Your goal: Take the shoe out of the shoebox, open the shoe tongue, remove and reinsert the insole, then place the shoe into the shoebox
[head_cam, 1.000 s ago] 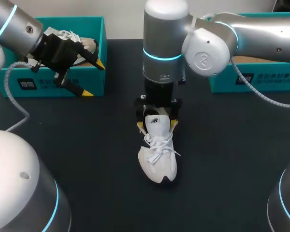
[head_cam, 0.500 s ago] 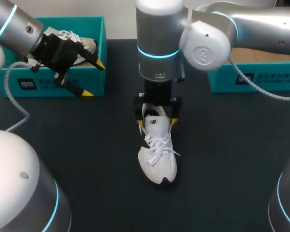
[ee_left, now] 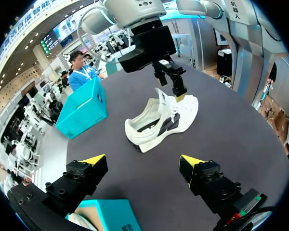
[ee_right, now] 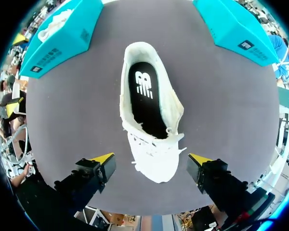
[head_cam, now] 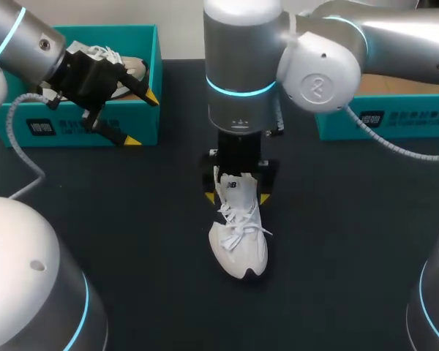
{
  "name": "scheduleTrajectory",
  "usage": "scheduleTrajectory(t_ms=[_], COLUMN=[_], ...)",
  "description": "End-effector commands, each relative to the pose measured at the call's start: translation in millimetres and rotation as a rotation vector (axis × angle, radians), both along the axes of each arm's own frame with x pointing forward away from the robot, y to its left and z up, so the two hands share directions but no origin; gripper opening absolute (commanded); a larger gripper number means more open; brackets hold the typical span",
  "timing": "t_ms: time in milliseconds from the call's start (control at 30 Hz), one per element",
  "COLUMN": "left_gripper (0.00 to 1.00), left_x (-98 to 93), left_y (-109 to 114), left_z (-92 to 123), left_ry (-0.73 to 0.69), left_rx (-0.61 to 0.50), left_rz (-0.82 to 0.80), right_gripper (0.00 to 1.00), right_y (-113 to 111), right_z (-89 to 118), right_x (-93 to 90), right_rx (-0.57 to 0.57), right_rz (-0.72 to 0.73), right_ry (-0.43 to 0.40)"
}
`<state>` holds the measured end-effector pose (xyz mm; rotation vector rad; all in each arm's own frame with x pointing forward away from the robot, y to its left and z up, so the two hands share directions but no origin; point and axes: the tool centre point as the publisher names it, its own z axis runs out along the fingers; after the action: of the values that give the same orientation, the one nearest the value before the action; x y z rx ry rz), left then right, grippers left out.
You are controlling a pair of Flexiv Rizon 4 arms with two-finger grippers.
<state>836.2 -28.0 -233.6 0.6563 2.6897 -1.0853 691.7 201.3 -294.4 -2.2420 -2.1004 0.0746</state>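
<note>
Shoes: two, boxes: two

One white lace-up sneaker (head_cam: 238,234) lies on the black table (head_cam: 351,241), between two teal cardboard shoeboxes, left (head_cam: 158,80) and right (head_cam: 395,121). A second shoe (head_cam: 128,69) sits inside the left one. Both grippers gape: the right gripper (head_cam: 236,196) straddles the sneaker's tongue, the left gripper (head_cam: 142,118) hangs by its box.

The left gripper (ee_left: 142,161) hangs with its fingers wide apart over the dark table (ee_left: 231,125). Ahead of it lies a white shoe (ee_left: 161,120). The right gripper (ee_left: 176,89) reaches down to the shoe's opening. A teal box (ee_left: 84,108) stands farther off, and another box's corner (ee_left: 103,214) sits under the left gripper.
</note>
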Motion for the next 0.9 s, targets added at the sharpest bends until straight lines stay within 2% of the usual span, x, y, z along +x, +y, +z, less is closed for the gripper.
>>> scheduleTrajectory(t_ms=[33,467,633,900], left_gripper=[1.00,1.00,1.00,1.00], left_x=[-0.6,-0.6,-0.6,-0.6], left_y=[0,0,0,0], left_z=[0,0,0,0], left_ry=[-0.001,-0.001,-0.001,-0.001], left_rx=[0.002,0.002,0.002,0.002], left_rz=[0.000,0.000,0.000,0.000], right_gripper=[0.45,0.39,0.37,0.31], right_y=[-1,-1,-3,-9], right_z=[-9,-24,-27,-13], right_x=[-1.3,34.3,42.3,46.7], right_rx=[0.024,0.068,0.080,0.062], right_rz=[-0.002,0.079,0.109,0.125], right_ry=[0.001,-0.010,-0.007,-0.056])
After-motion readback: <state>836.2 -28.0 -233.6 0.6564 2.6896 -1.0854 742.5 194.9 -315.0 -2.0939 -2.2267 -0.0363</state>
